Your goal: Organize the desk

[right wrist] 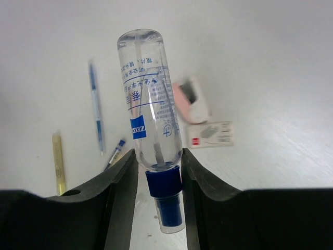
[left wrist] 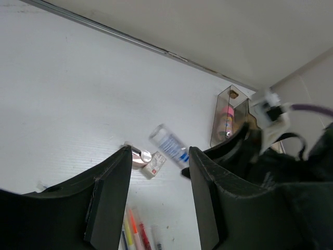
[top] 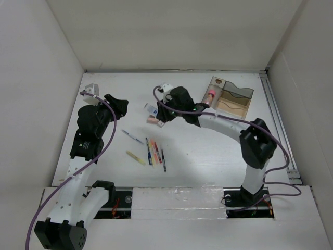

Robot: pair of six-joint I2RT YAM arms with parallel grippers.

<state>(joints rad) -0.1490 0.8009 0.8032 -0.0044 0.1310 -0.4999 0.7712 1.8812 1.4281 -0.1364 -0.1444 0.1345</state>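
Your right gripper (right wrist: 158, 161) clamps the bottle (right wrist: 148, 104) by its neck left of the tray (top: 231, 96) (top view half hides it), your left gripper (left wrist: 158, 172) gapes farther left, over desk (top: 208, 156) bare nearward of the tray.

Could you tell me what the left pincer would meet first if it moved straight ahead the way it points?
Probably the clear bottle held in the right pincer, which lies dead ahead of the open left pincer in its wrist view; depth is unclear.

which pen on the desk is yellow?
The short yellow pen, lying alone left of the bunch, below the blue pen; the bunch has a yellow one too; the rest are blue, dark, orange or red.
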